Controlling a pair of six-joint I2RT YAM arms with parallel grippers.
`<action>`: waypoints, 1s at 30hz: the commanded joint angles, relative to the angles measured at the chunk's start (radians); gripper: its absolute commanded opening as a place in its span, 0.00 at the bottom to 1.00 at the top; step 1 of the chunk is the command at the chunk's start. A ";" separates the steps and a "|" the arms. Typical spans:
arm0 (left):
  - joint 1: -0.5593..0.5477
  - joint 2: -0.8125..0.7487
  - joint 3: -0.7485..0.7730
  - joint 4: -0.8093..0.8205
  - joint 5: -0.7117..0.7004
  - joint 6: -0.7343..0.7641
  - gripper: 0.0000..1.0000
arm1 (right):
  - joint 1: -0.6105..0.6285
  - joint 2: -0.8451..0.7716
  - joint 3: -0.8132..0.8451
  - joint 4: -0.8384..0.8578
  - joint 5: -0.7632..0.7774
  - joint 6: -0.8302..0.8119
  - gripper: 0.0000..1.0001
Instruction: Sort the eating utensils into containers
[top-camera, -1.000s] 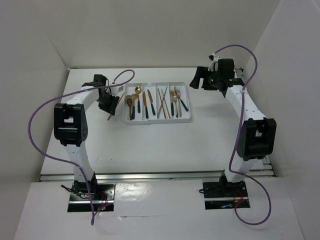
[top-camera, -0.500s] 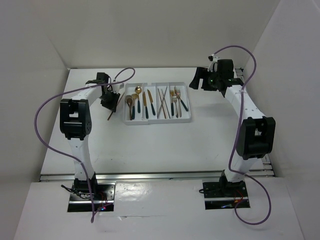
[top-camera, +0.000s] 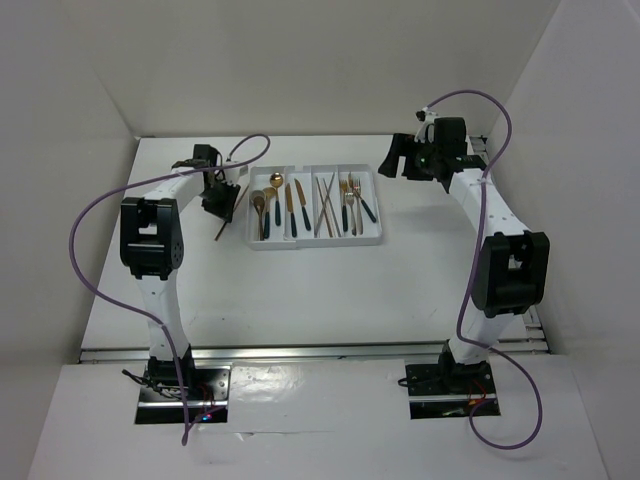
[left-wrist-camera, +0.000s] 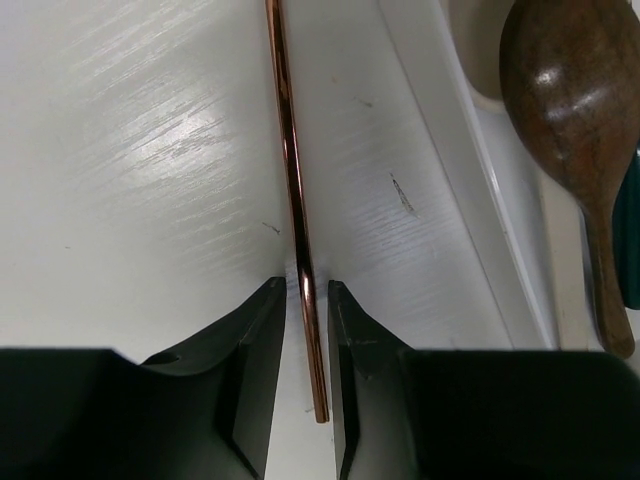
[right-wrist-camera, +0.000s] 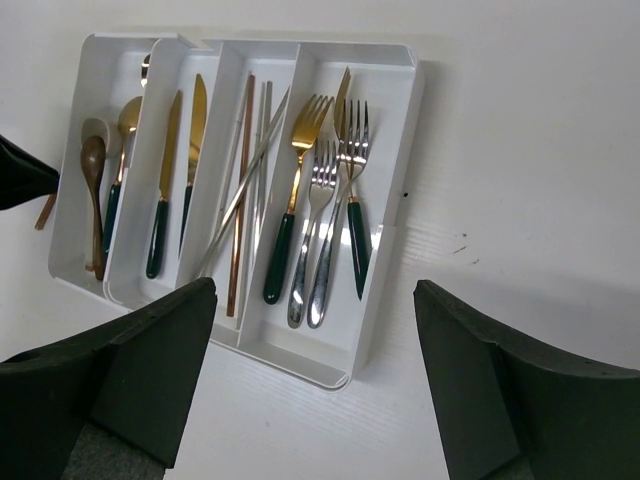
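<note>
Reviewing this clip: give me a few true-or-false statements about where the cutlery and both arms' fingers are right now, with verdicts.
1. A chopstick lies on the table outside the tray, between the left fingers. True.
2. The right fingers are clamped on something. False: they stand wide apart and empty.
3. The forks lie in an end compartment of the tray. True.
4. The spoons and knives share one compartment. False: the spoons are in the other end compartment, the knives in the one next to it.
</note>
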 joint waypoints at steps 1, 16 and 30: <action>0.003 0.034 -0.011 0.016 -0.011 -0.019 0.36 | -0.008 0.008 0.049 0.023 -0.006 -0.011 0.87; 0.003 0.071 0.029 0.003 0.016 -0.019 0.00 | -0.008 0.017 0.059 0.013 -0.006 -0.029 0.86; 0.115 -0.170 -0.052 0.137 -0.051 -0.337 0.00 | -0.008 0.017 0.059 0.004 0.002 -0.038 0.85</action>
